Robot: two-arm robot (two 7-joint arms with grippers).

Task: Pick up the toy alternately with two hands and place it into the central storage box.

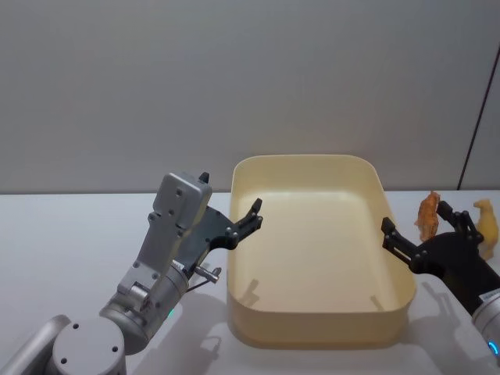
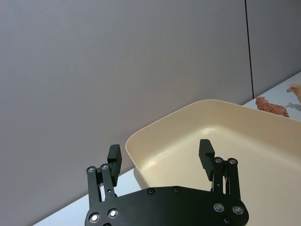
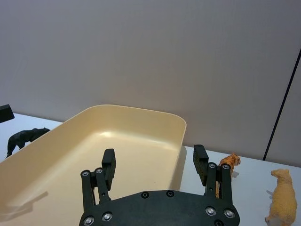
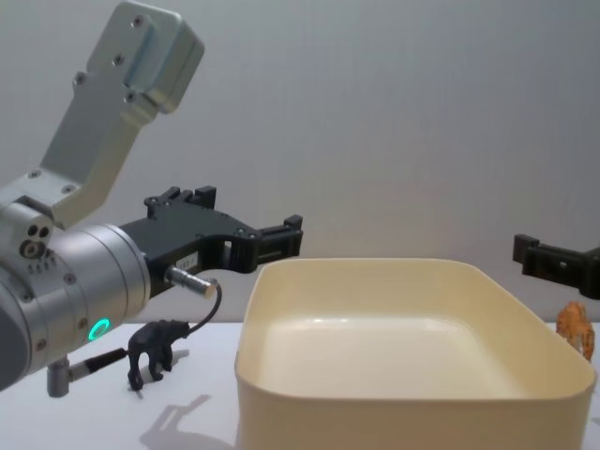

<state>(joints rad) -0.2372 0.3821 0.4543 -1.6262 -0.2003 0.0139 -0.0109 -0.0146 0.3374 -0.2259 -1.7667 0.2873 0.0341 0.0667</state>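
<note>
Both spread wide, left end effector (image 2: 160, 151) and right end effector (image 3: 154, 157) flank the empty cream-yellow plastic tub (image 1: 312, 158); first toy grab's next, I guess.

In the chest view, the small orange striped toy tiger (image 4: 574, 325) is half hidden behind the large cream-yellow plastic tub (image 4: 375, 422), whose near wall is cut by the lower edge. The tan toy animal (image 2: 295, 88) is cropped at the left wrist view's edge.
</note>
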